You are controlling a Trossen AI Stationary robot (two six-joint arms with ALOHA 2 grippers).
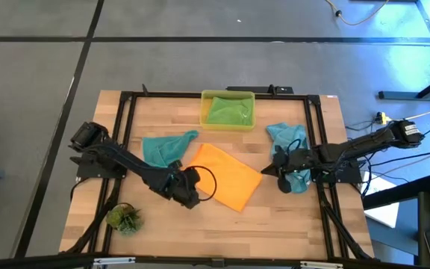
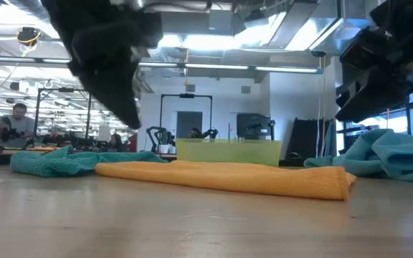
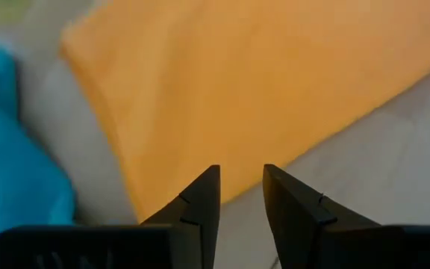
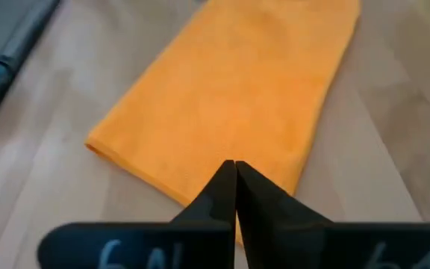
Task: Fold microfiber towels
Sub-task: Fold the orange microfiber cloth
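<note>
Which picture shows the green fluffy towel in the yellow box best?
The high view: looking straight down, the crumpled green microfiber towel shows inside the yellow see-through plastic bin. The low view shows only the bin's side. Neither wrist view clearly shows it.

Handwritten marks on the right gripper's fingers.

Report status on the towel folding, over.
Left gripper open, empty, at orange towel near edge. Right gripper shut, empty, at its far side. Orange towel folded flat mid-table. Nothing in the way.
</note>
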